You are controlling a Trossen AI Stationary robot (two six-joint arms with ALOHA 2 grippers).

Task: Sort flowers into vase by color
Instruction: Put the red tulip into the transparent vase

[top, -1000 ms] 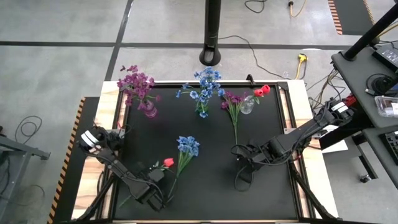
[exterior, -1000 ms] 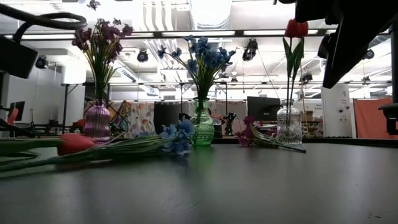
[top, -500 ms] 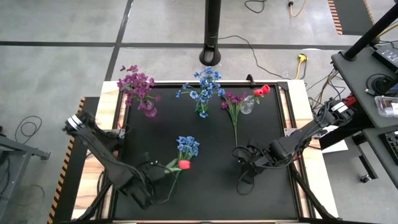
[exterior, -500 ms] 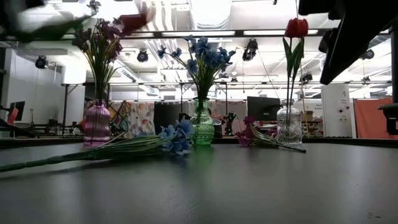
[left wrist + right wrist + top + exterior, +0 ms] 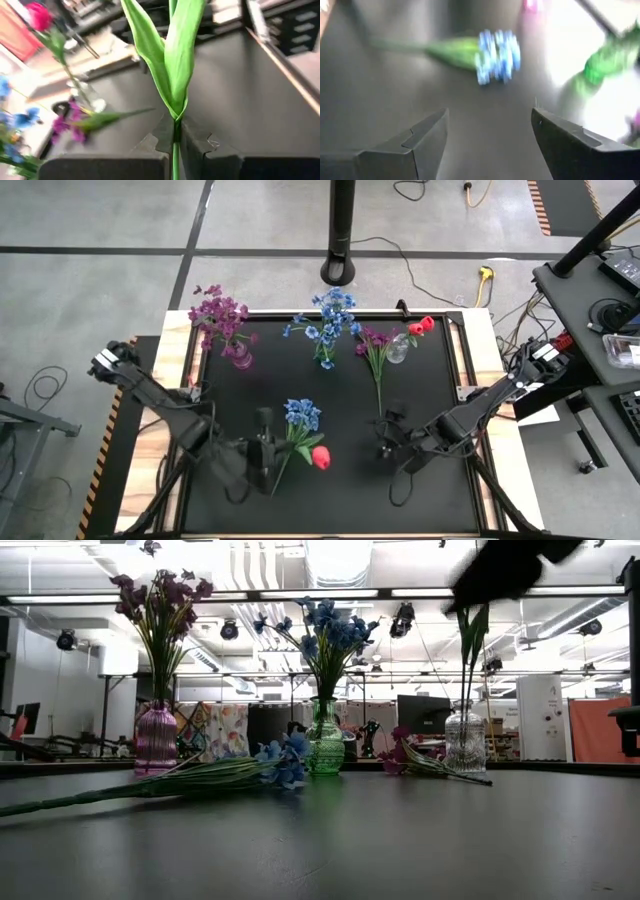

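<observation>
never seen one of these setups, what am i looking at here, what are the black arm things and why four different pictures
These are two robot arms working at a black table, each ending in two fingers. The top-down picture shows everything; another looks level across the tabletop; the last two come from cameras on each arm's wrist.

At the far edge stand three vases: a pink vase with purple flowers, a green vase with blue ones, and a clear vase with a red flower. A blue flower and a purple flower lie loose on the table.

The left gripper is shut on a green stem: it holds the red flower lifted off the table, as its wrist picture shows. The right gripper is open and holds nothing, near the table's right middle.
</observation>
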